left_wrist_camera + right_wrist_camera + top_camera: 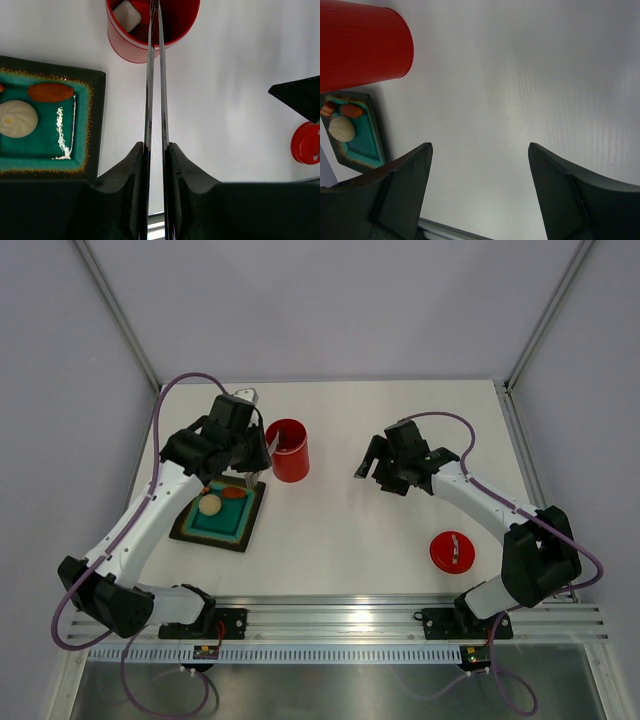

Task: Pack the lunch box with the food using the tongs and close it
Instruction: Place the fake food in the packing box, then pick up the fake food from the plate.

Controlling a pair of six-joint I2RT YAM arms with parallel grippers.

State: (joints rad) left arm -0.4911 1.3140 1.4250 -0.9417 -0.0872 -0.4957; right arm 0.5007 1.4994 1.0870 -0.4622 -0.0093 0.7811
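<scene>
**Left claw pinches the tongs at the red canister; right claw hangs spread**

The left arm reaches forward over the table's left side, elbow bent. Its left gripper (250, 445) is tilted toward the glossy red cylindrical canister (288, 452). The claw is pressed onto the slim silvery metal tongs (155, 75), whose two strips lie nearly together. Their tips point into the canister's open mouth.

The right arm bends in from the right, and its right gripper (372, 466) hovers above bare table with its fingers spread wide and nothing between them.

The flat round red lid (453, 552) lies near the right arm's base, well apart from the canister.

The left wrist view looks inside the canister, where a cream-white cube piece (127, 15) sits.

Just beside the canister is the black square tray (215, 538) with a teal mat. It holds a cream-white ball (210, 504) and an orange oval piece (233, 494). The right wrist view shows the canister's outer wall only.
</scene>
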